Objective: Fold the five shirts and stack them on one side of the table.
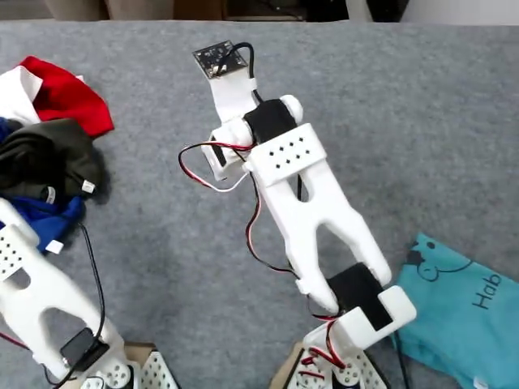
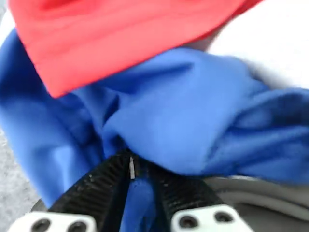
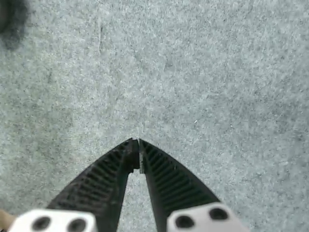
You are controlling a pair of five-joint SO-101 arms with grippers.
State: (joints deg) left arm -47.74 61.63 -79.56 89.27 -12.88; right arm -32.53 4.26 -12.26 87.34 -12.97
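Observation:
A heap of shirts lies at the table's left edge: red (image 1: 71, 99), white (image 1: 15, 87), dark olive (image 1: 50, 158) and blue (image 1: 50, 217). My left gripper (image 2: 131, 163) is shut on a fold of the blue shirt (image 2: 193, 125), with the red shirt (image 2: 120, 34) just beyond it. A folded teal shirt (image 1: 462, 312) lies at the front right. My right gripper (image 3: 135, 145) hangs shut with nothing in it over bare grey table (image 3: 203, 72), around the far middle.
The right arm (image 1: 300, 194) stretches from the front edge to the far middle of the grey felt table (image 1: 405, 121). The left arm (image 1: 40, 300) stands at the front left beside the heap. Red and black cables hang along both arms.

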